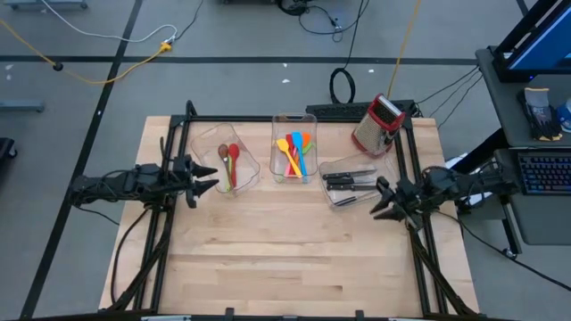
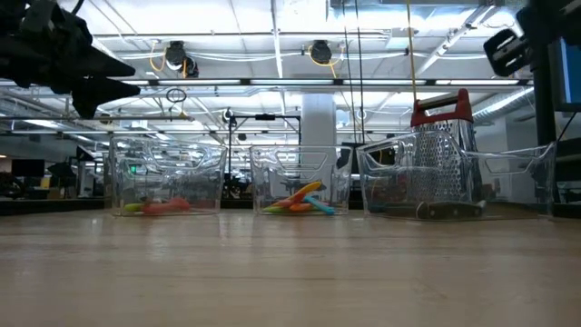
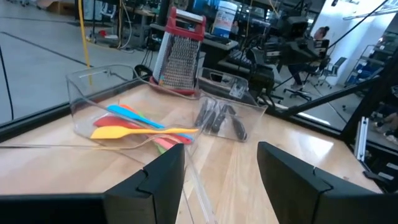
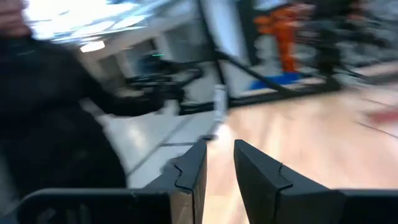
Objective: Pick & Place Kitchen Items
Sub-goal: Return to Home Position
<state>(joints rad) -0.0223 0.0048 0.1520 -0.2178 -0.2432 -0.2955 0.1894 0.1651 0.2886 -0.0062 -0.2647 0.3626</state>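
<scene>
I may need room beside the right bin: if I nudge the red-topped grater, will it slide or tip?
Likely tips rather than slides: the grater stands upright and tall for its footprint. Its perforated metal faces look stiff but hard to pinch; the red handle seems the safer hold. It stands close to the knife bin, so a fall might strike that.

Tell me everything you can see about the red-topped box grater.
The box grater is a silvery metal tapered tower with perforated faces, a red handle on top and a red rim at its base. It stands upright near the far right corner of the wooden table, just behind the clear bin holding black-handled knives. Whether it touches that bin cannot be told; nothing grips it.
</scene>
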